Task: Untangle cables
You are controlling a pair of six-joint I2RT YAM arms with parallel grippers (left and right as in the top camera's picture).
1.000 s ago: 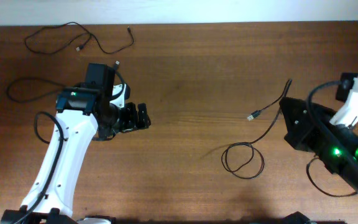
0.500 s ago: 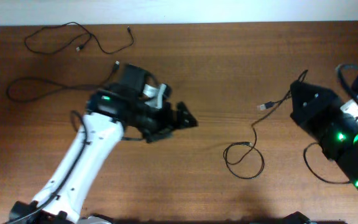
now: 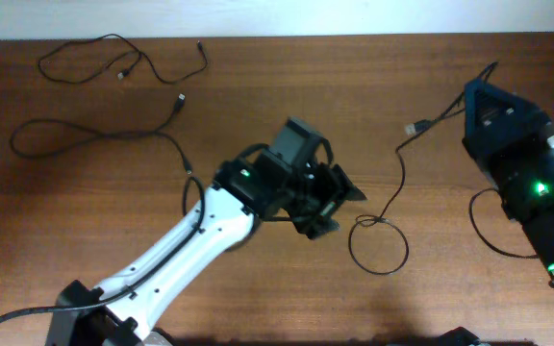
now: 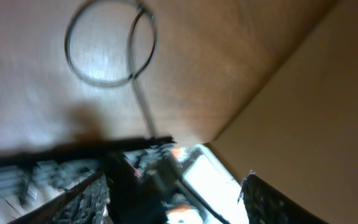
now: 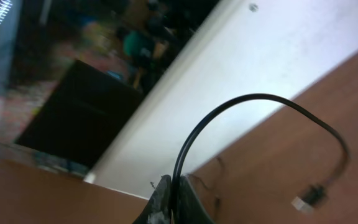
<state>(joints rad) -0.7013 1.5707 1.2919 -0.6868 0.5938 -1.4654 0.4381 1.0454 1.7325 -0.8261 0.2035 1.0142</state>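
**Right claw grips one cable, left claw spread over mid-bench**

From overhead, the first cable [image 3: 112, 37] lies slack toward 11 o'clock on the bench [image 3: 287, 86], close to the far edge. Just nearer, around 10 o'clock, the second cable [image 3: 113, 135] curves loose, with its plug pointing toward 12. The two lie apart. The left claw [image 3: 339, 204] sits near the centre and aims toward 3 o'clock. Its wrist view shows the fingers set wide, with nothing between them. Just beyond it, at 3 o'clock, the third cable [image 3: 401, 178] rests in a small loop on the wood. From there it climbs toward 1 o'clock, where the right claw [image 5: 174, 196] pinches it tight, and its plug dangles free beside the claw
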